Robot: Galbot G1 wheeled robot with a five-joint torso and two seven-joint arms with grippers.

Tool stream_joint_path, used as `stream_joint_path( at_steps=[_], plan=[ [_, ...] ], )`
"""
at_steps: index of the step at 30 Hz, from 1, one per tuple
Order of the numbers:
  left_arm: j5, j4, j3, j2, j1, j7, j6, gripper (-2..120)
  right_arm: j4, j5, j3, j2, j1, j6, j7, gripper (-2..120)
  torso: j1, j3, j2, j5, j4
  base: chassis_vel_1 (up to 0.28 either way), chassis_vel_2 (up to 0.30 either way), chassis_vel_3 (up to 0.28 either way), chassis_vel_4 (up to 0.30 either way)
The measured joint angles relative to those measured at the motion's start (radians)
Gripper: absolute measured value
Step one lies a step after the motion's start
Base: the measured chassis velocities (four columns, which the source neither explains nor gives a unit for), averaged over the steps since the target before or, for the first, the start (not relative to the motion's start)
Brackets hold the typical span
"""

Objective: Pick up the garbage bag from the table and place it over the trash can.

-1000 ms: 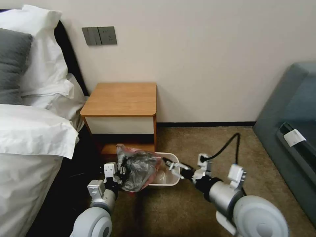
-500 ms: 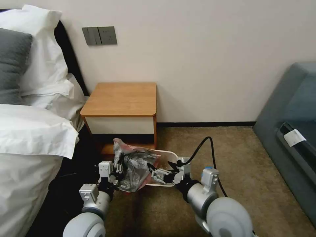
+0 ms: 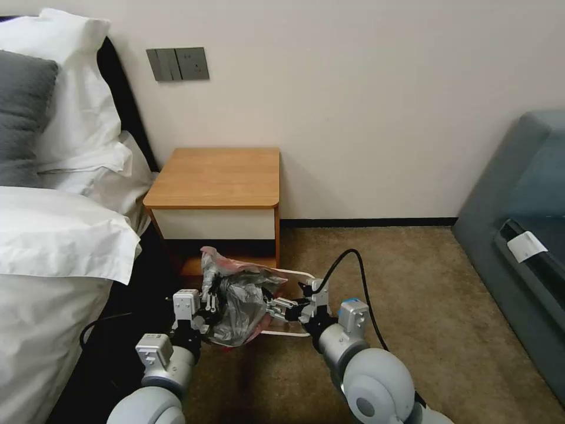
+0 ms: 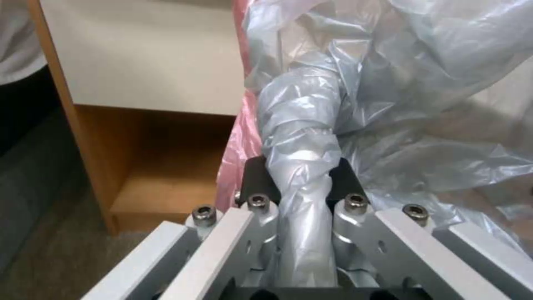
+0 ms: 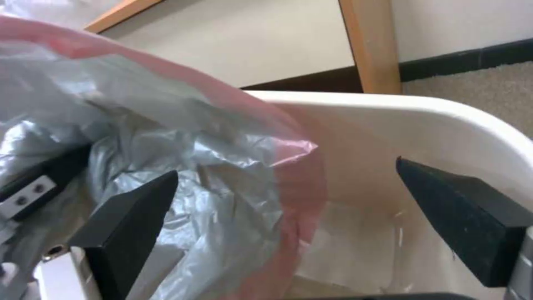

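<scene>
The crinkled grey garbage bag (image 3: 238,303) with its pinkish rim hangs over the left half of the beige trash can (image 3: 299,274), which stands on the carpet in front of the table (image 3: 218,176). My left gripper (image 3: 209,303) is shut on a twisted fold of the garbage bag (image 4: 311,137), seen close in the left wrist view between the left gripper's (image 4: 300,177) black pads. My right gripper (image 3: 272,307) is over the can's opening, open, and the right gripper's (image 5: 286,173) jaws straddle the pink edge of the bag (image 5: 166,116) above the trash can's rim (image 5: 422,104).
A bed with white linen (image 3: 53,235) runs along the left, close to my left arm. A grey sofa (image 3: 518,206) stands at the right. Open carpet (image 3: 424,294) lies right of the can. A black cable (image 3: 353,259) loops above my right wrist.
My right arm has swung left across the can, bringing its open gripper to the bag's pink edge. The left gripper and the bag have shifted slightly left.
</scene>
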Motion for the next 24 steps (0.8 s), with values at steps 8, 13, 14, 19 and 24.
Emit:
stream_joint_path(
  at_steps=[8,13,14,19,24],
  plan=[
    [0.009,0.008,0.001,-0.008,-0.001,0.010,-0.007,7,-0.002,0.023,-0.020,0.022,0.016,0.003,0.023,100,0.000,0.000,0.000,0.0000,-0.0001,0.000,0.000,0.000,0.000],
    [0.027,0.024,0.003,-0.014,-0.003,0.027,-0.028,7,0.001,0.042,-0.024,0.025,0.028,-0.001,0.047,100,0.000,0.000,0.000,0.0000,-0.0001,0.000,0.000,0.000,0.000],
    [0.030,0.024,0.003,-0.015,-0.003,0.033,-0.033,7,0.000,0.045,-0.025,0.025,0.032,-0.001,0.052,100,0.000,0.000,0.000,0.0001,-0.0001,0.000,0.000,0.000,0.000],
    [0.047,0.028,0.002,-0.017,0.000,0.063,-0.055,7,-0.001,0.063,-0.029,0.026,0.049,-0.004,0.071,100,0.000,0.000,0.000,0.0000,-0.0001,0.000,0.000,0.000,0.000],
    [0.052,0.028,0.002,-0.018,0.000,0.081,-0.065,7,-0.011,0.074,-0.030,0.024,0.064,-0.011,0.080,100,0.000,0.000,0.000,0.0000,-0.0001,0.000,0.000,0.000,0.000]
  ],
)
